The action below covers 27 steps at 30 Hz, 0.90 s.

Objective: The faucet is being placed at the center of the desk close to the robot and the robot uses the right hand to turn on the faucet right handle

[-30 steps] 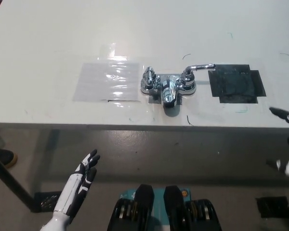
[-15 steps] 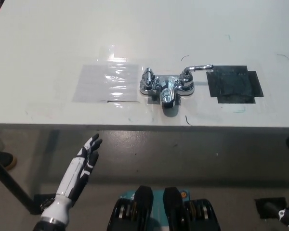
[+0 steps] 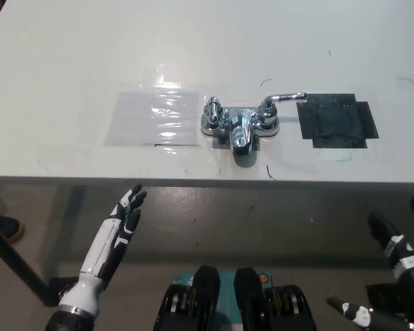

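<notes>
Faucet (image 3: 239, 124) nr desk (image 3: 90, 165) front edge; rt robot hand (image 3: 400, 258) below, splayed.

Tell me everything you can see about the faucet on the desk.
The faucet is shiny chrome and stands upright on the white desk, near its front edge. Its short spout points toward the robot. The left handle looks knob-like from above. The right handle carries a thin lever pointing toward a black patch. A glossy clear patch lies on its other side. Nothing touches it.
</notes>
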Each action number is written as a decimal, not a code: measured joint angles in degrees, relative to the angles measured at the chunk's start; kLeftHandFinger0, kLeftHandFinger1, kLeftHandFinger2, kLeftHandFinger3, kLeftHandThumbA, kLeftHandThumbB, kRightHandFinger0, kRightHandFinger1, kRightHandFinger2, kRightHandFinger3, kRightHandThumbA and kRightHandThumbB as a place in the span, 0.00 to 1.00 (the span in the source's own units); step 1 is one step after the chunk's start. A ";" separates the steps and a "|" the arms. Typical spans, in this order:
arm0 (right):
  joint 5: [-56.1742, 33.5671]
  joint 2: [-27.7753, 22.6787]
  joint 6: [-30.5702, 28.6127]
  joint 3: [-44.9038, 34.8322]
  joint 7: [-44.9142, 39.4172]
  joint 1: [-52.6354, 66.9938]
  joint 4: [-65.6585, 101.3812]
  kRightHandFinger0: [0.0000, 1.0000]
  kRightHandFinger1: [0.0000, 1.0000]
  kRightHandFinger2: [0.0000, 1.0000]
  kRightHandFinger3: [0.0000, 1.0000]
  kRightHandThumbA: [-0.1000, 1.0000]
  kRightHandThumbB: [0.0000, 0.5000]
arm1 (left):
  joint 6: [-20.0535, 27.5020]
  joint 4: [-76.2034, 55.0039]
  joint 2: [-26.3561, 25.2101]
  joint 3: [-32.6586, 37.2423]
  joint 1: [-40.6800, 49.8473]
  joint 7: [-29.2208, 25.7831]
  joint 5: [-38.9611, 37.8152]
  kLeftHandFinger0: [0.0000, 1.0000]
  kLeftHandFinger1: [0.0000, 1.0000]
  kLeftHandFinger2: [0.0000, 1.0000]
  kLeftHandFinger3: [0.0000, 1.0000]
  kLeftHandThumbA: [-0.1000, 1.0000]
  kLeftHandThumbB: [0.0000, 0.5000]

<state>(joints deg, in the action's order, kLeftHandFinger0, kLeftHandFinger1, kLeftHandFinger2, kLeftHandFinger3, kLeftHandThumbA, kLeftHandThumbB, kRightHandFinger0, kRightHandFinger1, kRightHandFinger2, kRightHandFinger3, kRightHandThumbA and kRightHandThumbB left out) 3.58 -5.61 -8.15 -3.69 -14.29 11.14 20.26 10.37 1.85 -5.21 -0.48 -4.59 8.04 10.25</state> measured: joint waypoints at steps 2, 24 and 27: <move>0.00 -0.09 -0.45 0.34 0.25 -0.29 -2.35 1.00 1.00 1.00 1.00 1.00 0.53 | 0.04 0.00 0.02 0.03 0.13 0.00 -0.03 1.00 1.00 1.00 1.00 1.00 1.00; 1.47 -0.48 -3.85 4.51 2.56 -1.06 -13.73 1.00 1.00 1.00 1.00 1.00 0.42 | 0.68 -0.01 0.24 0.46 2.40 0.00 -0.04 1.00 1.00 1.00 1.00 1.00 1.00; 1.68 -0.57 -3.85 4.92 2.61 -1.05 -13.72 1.00 1.00 1.00 1.00 1.00 0.40 | 0.77 -0.01 0.24 0.46 2.53 0.00 0.00 1.00 1.00 1.00 1.00 1.00 1.00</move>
<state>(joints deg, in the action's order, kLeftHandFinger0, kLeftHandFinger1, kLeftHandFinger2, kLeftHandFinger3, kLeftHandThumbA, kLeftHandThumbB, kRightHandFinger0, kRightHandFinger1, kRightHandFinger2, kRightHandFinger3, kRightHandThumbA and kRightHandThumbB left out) 5.26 -6.18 -12.00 1.23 -11.68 10.09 6.54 11.14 1.84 -4.97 -0.02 -2.05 8.03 10.25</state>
